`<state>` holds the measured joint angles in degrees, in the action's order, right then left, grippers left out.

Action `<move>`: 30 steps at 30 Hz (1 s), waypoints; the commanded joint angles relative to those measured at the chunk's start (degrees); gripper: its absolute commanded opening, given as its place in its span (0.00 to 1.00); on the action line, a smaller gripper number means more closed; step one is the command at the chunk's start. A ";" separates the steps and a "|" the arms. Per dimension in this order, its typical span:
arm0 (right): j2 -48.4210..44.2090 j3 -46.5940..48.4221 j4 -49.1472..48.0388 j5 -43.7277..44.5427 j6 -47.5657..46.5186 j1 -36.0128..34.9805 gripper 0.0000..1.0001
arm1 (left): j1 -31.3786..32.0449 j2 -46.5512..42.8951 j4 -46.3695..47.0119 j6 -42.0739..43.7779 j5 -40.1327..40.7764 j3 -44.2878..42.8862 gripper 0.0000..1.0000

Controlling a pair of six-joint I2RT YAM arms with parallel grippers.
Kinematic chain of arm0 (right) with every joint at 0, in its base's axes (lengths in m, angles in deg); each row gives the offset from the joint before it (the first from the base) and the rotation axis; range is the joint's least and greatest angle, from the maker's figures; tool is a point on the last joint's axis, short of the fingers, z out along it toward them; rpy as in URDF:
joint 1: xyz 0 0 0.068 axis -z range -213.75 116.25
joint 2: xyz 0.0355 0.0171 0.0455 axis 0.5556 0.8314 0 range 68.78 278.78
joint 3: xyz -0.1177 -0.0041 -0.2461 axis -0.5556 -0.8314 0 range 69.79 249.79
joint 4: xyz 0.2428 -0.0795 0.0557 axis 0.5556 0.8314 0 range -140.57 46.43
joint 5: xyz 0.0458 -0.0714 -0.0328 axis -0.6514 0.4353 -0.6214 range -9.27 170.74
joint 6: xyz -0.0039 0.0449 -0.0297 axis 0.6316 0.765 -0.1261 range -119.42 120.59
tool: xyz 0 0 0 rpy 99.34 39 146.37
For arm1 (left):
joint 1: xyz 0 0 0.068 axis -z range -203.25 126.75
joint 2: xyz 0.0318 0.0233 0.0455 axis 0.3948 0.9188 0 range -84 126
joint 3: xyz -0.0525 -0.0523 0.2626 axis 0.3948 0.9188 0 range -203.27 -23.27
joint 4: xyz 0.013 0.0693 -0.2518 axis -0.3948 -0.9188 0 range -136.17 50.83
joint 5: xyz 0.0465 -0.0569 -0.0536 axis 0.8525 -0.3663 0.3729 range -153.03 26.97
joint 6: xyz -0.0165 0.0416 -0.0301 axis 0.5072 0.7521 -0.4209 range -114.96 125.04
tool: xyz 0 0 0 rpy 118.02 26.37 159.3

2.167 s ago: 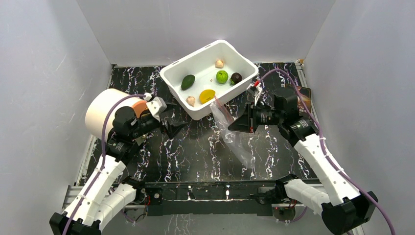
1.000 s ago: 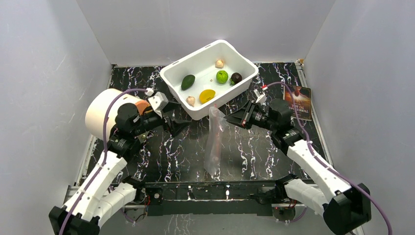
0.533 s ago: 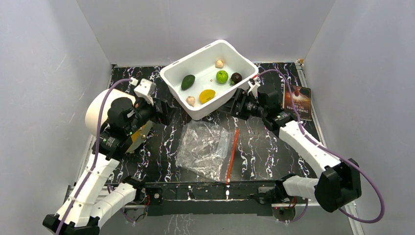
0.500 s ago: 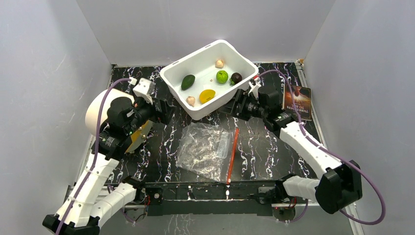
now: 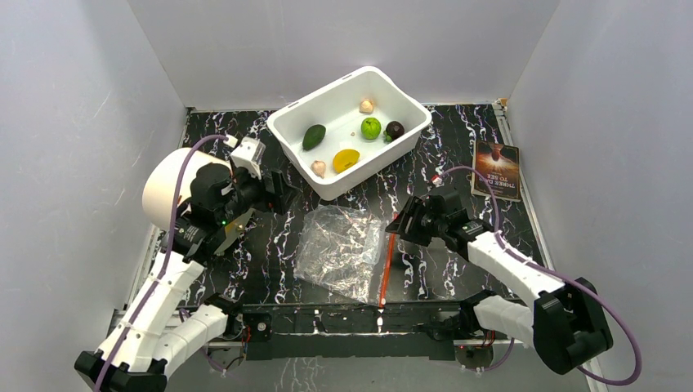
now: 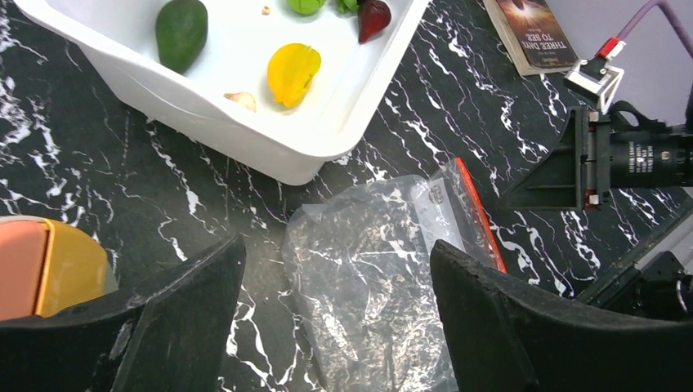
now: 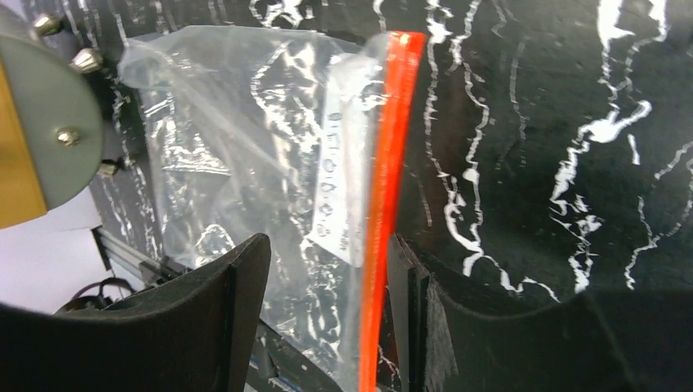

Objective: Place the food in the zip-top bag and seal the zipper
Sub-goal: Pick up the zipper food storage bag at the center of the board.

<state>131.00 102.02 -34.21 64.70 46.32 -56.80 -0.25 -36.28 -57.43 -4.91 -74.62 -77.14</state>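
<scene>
Clear bag (image 5: 339,249) flat, zipper (image 7: 384,204) just under R hand (image 7: 327,241), half-spread, empty; L hand (image 6: 337,245) spread wide, empty.

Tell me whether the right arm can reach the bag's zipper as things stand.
Probably yes: the right tool hangs open just above the zipper, which lies exposed along the edge of the flat zip-top bag, nothing covering it.

We see the clear, crinkled zip-top bag (image 7: 237,155) lying flat on the black marbled bench (image 7: 531,122). Its red-orange zipper (image 7: 391,155) runs from the top edge down towards us, and a white label (image 7: 339,180) sits just beside it. Our right tool (image 7: 327,253) has its jaws apart, the zipper's upper stretch below them. A grey bolted disc (image 7: 41,122) shows at the left edge.
</scene>
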 commanded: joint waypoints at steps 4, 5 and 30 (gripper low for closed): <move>0.68 -5.44 -9.45 1.10 5.28 -0.12 0.54 | 0.20 1.82 4.33 -4.23 -4.92 4.31 0.76; 1.33 -5.95 -10.67 0.44 5.59 -0.15 0.54 | 0.24 2.24 4.90 -4.91 -5.65 4.73 0.75; -8.18 -8.13 -26.09 -7.39 22.06 -1.37 0.00 | 6.33 6.65 30.18 -22.36 -19.90 20.19 0.67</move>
<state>123.91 91.75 -57.31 55.35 66.93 -57.65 3.95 -31.10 -34.70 -24.76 -92.35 -57.18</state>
